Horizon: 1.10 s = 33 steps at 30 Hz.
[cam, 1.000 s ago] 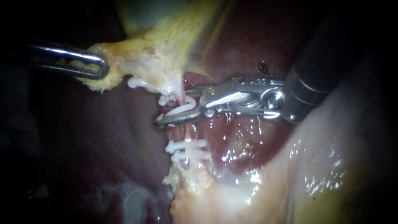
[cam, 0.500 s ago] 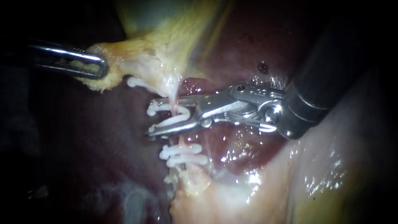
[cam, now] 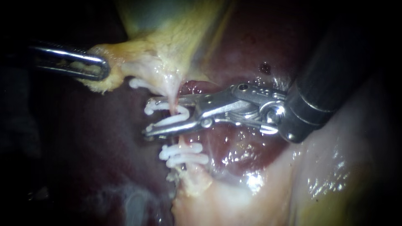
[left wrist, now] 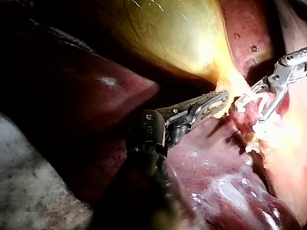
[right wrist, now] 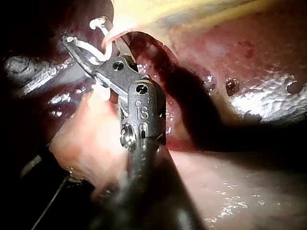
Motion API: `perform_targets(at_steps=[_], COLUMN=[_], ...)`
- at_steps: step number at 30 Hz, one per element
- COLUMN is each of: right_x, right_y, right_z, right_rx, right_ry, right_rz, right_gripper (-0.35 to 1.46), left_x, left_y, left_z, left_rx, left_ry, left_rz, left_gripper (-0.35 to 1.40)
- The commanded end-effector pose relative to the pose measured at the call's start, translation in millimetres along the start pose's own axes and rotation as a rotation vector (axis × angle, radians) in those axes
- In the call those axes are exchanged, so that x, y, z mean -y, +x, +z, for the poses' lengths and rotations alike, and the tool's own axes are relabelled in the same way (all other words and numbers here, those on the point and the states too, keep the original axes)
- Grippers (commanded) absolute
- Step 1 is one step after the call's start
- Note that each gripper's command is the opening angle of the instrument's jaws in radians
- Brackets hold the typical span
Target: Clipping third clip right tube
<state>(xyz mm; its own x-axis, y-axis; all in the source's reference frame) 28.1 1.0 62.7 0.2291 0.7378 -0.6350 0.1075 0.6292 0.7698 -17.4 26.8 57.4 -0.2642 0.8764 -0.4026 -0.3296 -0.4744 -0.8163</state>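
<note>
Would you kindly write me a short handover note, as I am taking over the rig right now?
Left instrument: jaws shut on the yellowish gallbladder tissue, holding it out to the side.
Right instrument: jaws carry an open clip, one leg on either side of the tube.
Done: two closed clips sit across the same tube, nearer the pale tissue.
Left to do: squeeze the open clip shut, check that it spans the whole tube, then let go and back out.
</note>
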Motion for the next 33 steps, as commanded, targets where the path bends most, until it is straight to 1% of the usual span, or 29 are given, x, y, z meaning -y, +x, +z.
perform_targets(at_steps=[1, 6, 12, 22, 33], right_x=[0.0, -0.3, -0.3, -0.5, -0.8], right_y=[-0.1, -0.2, -0.3, -0.4, -0.6], right_z=[-0.2, -0.5, -0.7, -1.1, -1.5], right_rx=[0.002, 0.000, -0.001, -0.001, 0.000], right_ry=[0.004, -0.008, -0.013, -0.013, -0.014], right_rz=[0.010, 0.015, 0.051, 0.074, 0.080], right_gripper=[0.41, 0.38, 0.30, 0.10, -0.07], left_x=[0.0, 0.2, 0.2, 0.2, 0.2], left_y=[0.0, -0.1, -0.1, -0.2, -0.2], left_z=[0.0, 0.0, 0.1, 0.1, 0.1], left_rx=[0.000, 0.000, 0.000, 0.000, 0.000], left_ry=[0.001, 0.001, 0.001, 0.001, 0.002], left_rz=[0.000, 0.001, 0.001, 0.001, 0.001], left_gripper=[-0.35, -0.35, -0.35, -0.35, -0.35])
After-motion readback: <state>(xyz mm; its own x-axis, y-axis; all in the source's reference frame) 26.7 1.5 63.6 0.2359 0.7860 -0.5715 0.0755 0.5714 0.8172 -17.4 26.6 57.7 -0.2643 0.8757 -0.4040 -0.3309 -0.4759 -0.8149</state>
